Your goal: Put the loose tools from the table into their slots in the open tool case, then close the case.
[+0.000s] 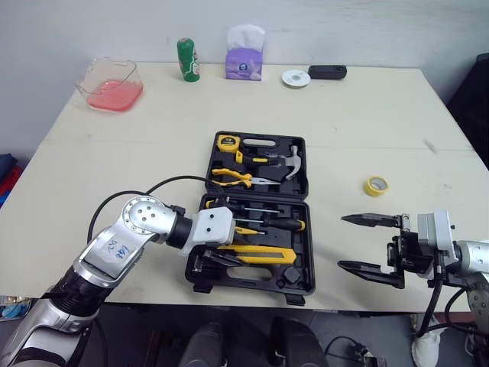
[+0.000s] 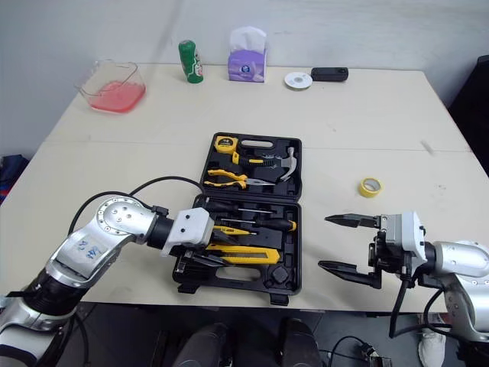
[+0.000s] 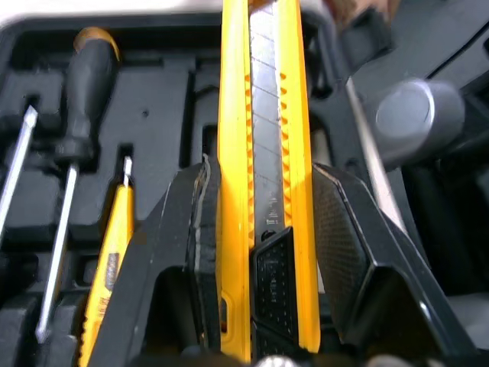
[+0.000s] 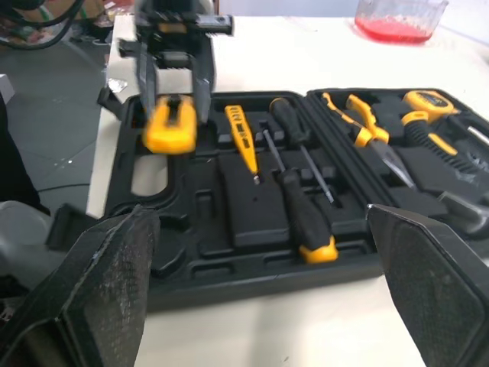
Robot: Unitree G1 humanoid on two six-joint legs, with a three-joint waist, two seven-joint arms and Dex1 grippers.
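Tool case (image 1: pixel 308 252) lying open on the table (image 1: pixel 367 115), its two halves flat, directly under the left pincer (image 3: pixel 262 172) and just to the left of the right pincer (image 1: pixel 342 242). The left pincer is clenched on a yellow utility knife (image 1: pixel 260 256), one black finger pressed against each long side. The knife runs along the near edge of the case's front half and points away from the pincer toward the right. Just beyond this pincer, in the same half, lie two black-handled screwdrivers (image 1: pixel 269 222) and a slim yellow tester (image 3: pixel 111 252) in their slots. Farther beyond, the rear half holds pliers (image 1: pixel 233 177), a tape measure (image 1: pixel 227 141) and a hammer (image 1: pixel 293 162). The right pincer is released and holds nothing, its fingers spread wide above bare table, tips turned toward the case. A roll of yellow tape (image 1: pixel 376 185) lies loose on the table beyond the right pincer, apart from it and from the case.
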